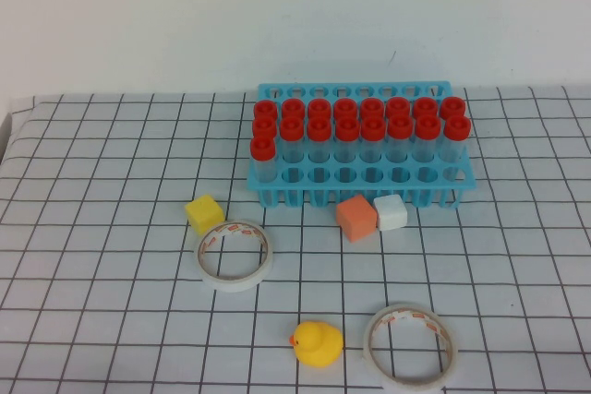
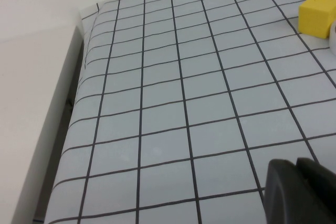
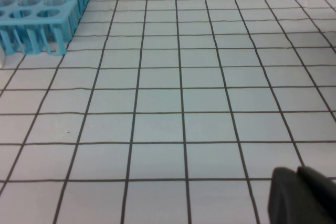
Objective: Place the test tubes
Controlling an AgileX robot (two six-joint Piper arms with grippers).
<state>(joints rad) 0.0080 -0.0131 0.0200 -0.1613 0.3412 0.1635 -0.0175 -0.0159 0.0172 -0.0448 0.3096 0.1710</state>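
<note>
A blue rack (image 1: 360, 184) stands at the back middle of the table, holding several clear test tubes with red caps (image 1: 346, 128) in its rear rows, plus one tube (image 1: 263, 158) alone at the front row's left end. The rack's corner (image 3: 39, 24) also shows in the right wrist view. Neither arm appears in the high view. My left gripper (image 2: 297, 167) is shut and empty above bare gridded table near the left edge. My right gripper (image 3: 297, 176) is shut and empty over bare table to the right of the rack.
A yellow cube (image 1: 204, 213) (image 2: 316, 15), an orange cube (image 1: 356, 217) and a white cube (image 1: 391, 212) sit before the rack. Two tape rings (image 1: 235, 254) (image 1: 410, 346) and a yellow rubber duck (image 1: 317, 343) lie nearer the front. The table's left edge (image 2: 79, 93) drops off.
</note>
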